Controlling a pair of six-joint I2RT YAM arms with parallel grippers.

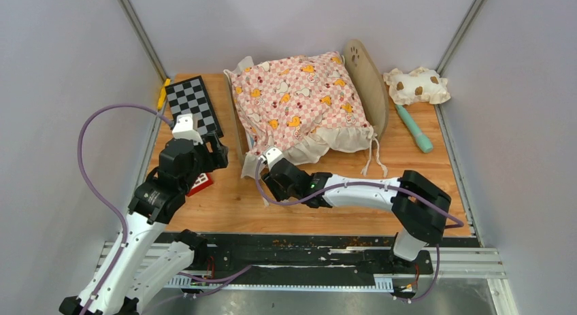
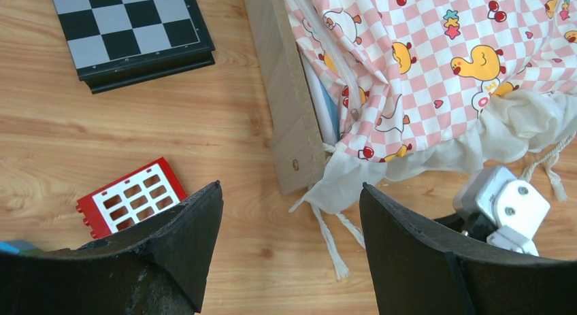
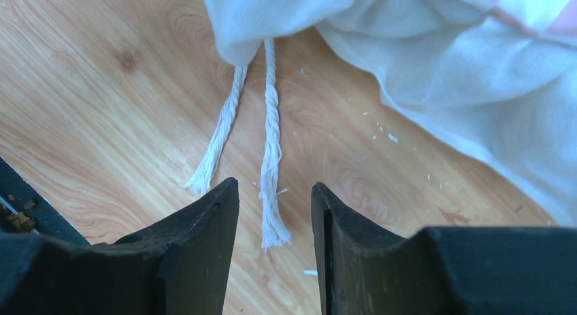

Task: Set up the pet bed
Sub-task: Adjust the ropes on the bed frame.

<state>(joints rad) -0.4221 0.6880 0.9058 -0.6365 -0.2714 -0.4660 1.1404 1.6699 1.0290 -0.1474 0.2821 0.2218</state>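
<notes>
From the top view, the pet bed (image 1: 368, 84) stands on the far middle of the desk (image 1: 224, 206), with its headboard on the right. The pink checkered cushion (image 1: 292, 101) already lies in it, but its white ruffle hangs over the near end onto the desk. The spotted pillow (image 1: 416, 86) lies apart at the far right, beside a teal stick (image 1: 415, 129). A chessboard (image 1: 194, 105) is at the far left.

In the left wrist view, the left hand (image 2: 291, 189) hovers released and grasps nothing, above the near corner of the bed frame (image 2: 286, 90). A red plastic piece (image 2: 133, 196) lies near it.

In the right wrist view, the right hand (image 3: 275, 189) is unclenched over the desk. One cushion cord (image 3: 271, 158) lies loose between its fingers, not pinched.

It seems the cushion is placed but not yet tidy, and the pillow is probably left to add.
</notes>
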